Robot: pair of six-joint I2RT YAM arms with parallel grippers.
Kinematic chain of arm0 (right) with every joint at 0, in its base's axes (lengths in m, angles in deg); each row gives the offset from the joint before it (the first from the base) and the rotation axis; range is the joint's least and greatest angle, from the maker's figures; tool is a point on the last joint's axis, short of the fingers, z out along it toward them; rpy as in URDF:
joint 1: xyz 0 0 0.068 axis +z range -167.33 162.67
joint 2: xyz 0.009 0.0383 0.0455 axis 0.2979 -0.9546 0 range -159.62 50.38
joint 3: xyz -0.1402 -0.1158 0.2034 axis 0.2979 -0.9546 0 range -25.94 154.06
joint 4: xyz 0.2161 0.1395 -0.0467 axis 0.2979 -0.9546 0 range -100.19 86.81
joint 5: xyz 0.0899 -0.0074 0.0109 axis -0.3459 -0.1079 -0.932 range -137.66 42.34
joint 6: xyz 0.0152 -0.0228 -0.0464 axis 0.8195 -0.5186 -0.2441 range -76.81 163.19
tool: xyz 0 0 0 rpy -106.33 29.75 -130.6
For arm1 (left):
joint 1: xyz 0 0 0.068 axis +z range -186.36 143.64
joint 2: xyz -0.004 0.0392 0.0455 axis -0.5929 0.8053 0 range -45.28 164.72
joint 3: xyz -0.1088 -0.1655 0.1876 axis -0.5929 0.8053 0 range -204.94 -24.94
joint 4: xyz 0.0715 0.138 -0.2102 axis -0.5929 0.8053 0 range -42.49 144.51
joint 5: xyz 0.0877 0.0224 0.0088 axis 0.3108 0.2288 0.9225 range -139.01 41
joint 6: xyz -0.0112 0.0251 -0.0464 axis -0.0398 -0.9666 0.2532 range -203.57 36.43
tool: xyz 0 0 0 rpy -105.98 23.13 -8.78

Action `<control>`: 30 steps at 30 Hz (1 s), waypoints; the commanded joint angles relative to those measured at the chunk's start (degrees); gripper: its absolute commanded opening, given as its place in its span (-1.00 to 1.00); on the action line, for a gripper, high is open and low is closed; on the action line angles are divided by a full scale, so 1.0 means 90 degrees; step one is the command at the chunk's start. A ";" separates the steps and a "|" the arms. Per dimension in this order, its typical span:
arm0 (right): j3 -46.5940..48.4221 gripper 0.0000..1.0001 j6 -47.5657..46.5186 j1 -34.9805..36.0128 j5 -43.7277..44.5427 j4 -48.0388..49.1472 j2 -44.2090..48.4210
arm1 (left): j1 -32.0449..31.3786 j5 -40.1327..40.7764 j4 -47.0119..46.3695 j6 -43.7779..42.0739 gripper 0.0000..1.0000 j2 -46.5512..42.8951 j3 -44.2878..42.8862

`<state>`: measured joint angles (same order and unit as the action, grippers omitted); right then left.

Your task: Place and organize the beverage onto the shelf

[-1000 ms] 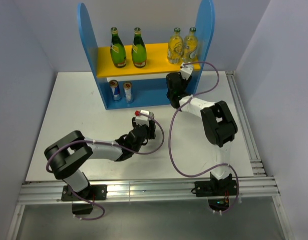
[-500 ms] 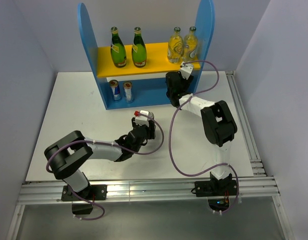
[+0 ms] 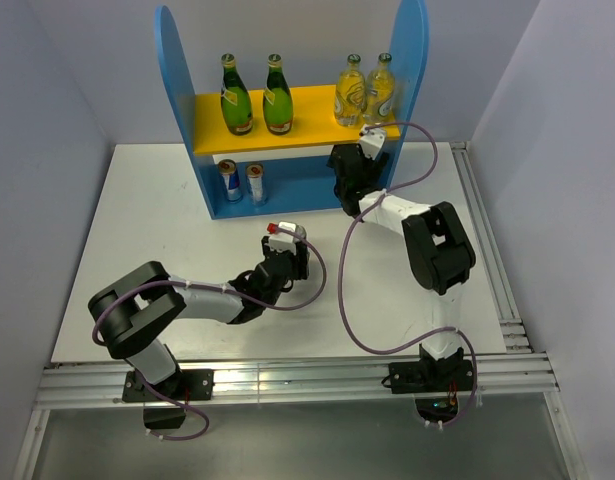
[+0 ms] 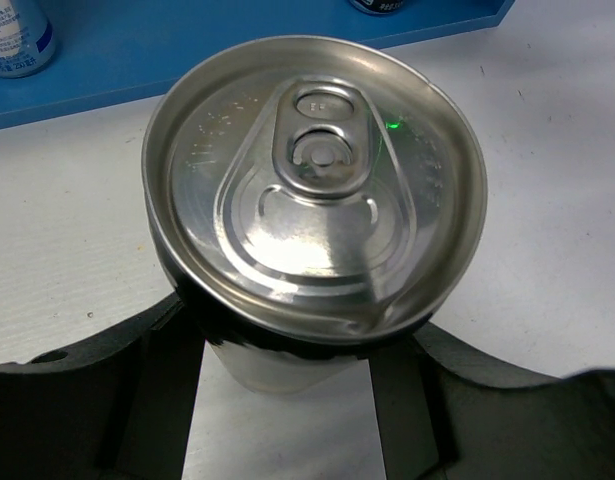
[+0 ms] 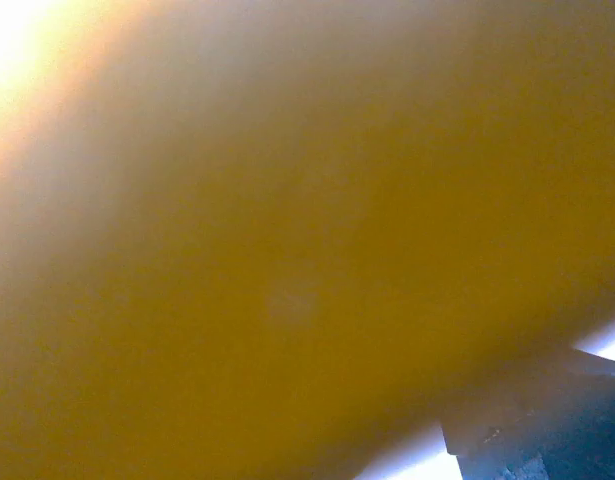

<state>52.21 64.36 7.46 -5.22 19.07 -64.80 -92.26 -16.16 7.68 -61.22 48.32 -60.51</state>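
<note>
A dark can with a silver pull-tab lid (image 4: 317, 180) stands upright on the white table, and my left gripper (image 4: 297, 350) is shut on its sides. From above, this left gripper (image 3: 287, 262) is in front of the shelf (image 3: 175, 70). Two green bottles (image 3: 236, 98) and two pale yellow bottles (image 3: 365, 92) stand on the yellow board (image 3: 307, 115). Two silver-blue cans (image 3: 242, 182) stand on the blue lower tier (image 4: 187, 50). My right gripper (image 3: 345, 172) reaches under the yellow board at the right. Its fingers are hidden, and its wrist view shows mostly blurred yellow.
A second dark can's base (image 4: 382, 5) shows at the lower tier's front edge. The shelf's right side panel (image 3: 415, 60) stands close beside the right arm. Grey walls enclose the table, with metal rails (image 3: 487, 260) along its right and near edges.
The right gripper has opened at the shelf's lower tier. The left arm and its can have not moved.
</note>
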 commanded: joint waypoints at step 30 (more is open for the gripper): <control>-0.3378 1.00 0.1192 0.1599 0.0928 -0.0578 0.4122 | 0.0946 -0.0835 -0.0652 0.0017 -0.99 0.0400 -0.1288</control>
<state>25.78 70.85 19.31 -3.91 16.21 -36.32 -86.51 -20.19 8.11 -60.22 50.75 -64.44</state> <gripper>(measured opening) 0.998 0.635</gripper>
